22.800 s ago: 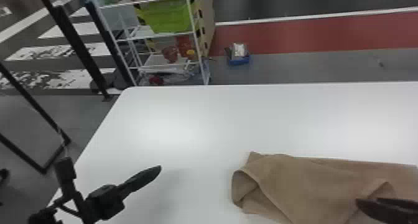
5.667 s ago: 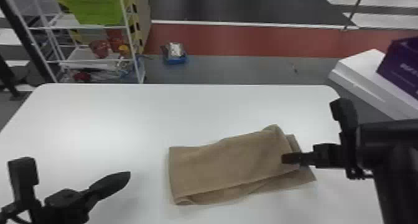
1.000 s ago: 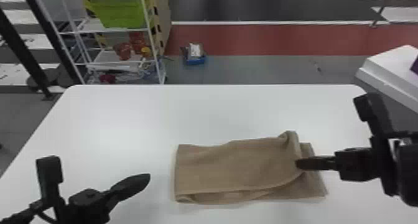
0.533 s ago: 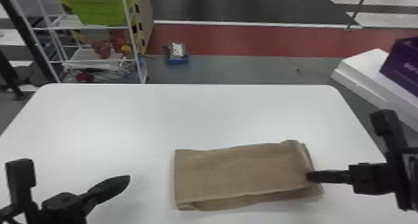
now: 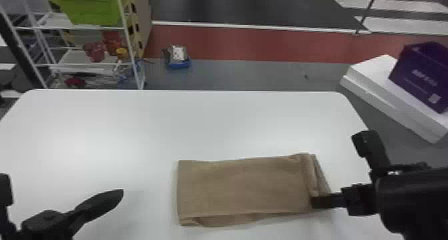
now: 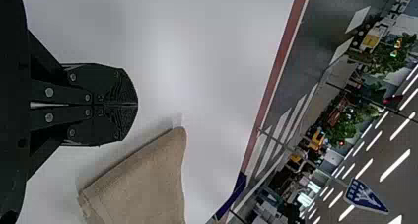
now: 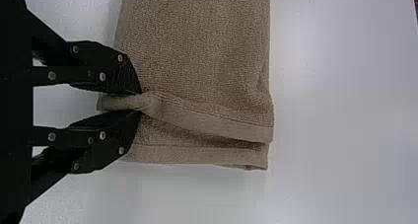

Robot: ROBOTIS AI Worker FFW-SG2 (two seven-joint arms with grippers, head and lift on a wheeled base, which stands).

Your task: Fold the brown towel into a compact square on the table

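While right pincer (image 7: 140, 101) grips towel (image 5: 243, 186) by its end corner on bench (image 5: 140, 129) | left pincer (image 6: 136, 104): fingers together, off towel's other end | tip: draw top hem (image 7: 217, 121) flush over lower hem (image 7: 197, 155), low, then release

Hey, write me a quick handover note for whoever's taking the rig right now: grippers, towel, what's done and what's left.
Left gripper: shut and empty, above the table, off the towel's left end.
Right gripper: shut on a pinch of the brown towel near its right end, at the corner nearer the robot.
Towel: lying on the table in front of the robot, its long side running left to right.
Done: folded into a fairly neat oblong.
Left: the layers at the right end don't line up, and it isn't a square yet. Probably straighten that end, release, then fold it end to end.
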